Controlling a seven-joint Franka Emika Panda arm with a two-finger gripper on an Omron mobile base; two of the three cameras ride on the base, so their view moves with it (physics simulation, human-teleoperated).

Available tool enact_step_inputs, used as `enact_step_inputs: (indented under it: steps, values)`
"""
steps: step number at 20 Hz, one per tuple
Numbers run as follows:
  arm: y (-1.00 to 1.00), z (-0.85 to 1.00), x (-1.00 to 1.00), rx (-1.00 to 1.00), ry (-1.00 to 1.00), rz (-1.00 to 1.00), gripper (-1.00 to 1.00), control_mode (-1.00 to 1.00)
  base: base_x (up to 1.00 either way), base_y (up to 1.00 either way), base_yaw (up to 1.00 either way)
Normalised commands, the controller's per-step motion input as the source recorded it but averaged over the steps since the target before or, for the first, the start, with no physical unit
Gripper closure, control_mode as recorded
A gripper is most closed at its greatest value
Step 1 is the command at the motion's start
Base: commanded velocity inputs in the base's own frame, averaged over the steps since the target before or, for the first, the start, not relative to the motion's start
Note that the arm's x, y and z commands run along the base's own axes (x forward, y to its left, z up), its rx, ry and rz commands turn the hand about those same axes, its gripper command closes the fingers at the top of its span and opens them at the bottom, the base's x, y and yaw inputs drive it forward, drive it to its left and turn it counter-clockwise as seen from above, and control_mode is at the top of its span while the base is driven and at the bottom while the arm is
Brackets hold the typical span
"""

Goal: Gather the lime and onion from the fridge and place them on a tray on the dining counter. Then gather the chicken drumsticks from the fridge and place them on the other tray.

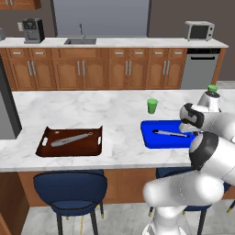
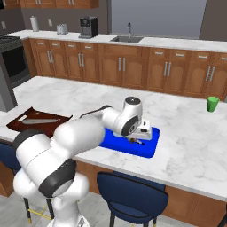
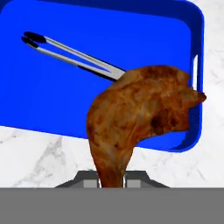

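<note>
My gripper (image 3: 113, 178) is shut on the thin end of a brown chicken drumstick (image 3: 140, 113) and holds it just over the bright blue tray (image 3: 65, 100). This other tray (image 1: 158, 140) lies on the dining counter (image 1: 92, 110) with metal tongs (image 3: 70, 54) in it. From the right base view, the gripper (image 2: 137, 139) hangs low over the blue tray (image 2: 148, 148). The dark reddish-brown tray (image 1: 89, 146) sits further left with a grey utensil (image 1: 71, 138) on it. The lime and the onion are out of view. The fridge (image 1: 7, 114) shows as a dark-grey side at the left edge.
A green cup (image 1: 152, 105) stands on the marble just behind the blue tray. Blue stools (image 1: 69, 190) are tucked under the counter's near edge. The wall counter with sink (image 1: 80, 41), coffee machine (image 1: 33, 30) and microwave (image 1: 198, 30) runs along the back.
</note>
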Motion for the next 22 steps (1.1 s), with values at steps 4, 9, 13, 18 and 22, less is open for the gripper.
enact_step_inputs:
  steps: [4, 9, 13, 18, 22]
  values:
    - [-0.13, -0.37, 0.62, 0.00, 0.07, -0.03, 1.00, -1.00, 0.00, 0.00, 0.00]
    - [-0.13, -0.43, 0.54, 0.00, 0.04, -0.02, 1.00, -1.00, 0.00, 0.00, 0.00]
    - [-0.11, -0.42, 0.28, 0.00, 0.00, 0.00, 1.00, -1.00, 0.00, 0.00, 0.00]
    - [-0.12, -0.35, 0.29, 0.00, 0.00, 0.00, 1.00, -1.00, 0.00, 0.00, 0.00]
    - [-0.11, -0.35, 0.27, 0.00, 0.00, 0.00, 1.00, -1.00, 0.00, 0.00, 0.00]
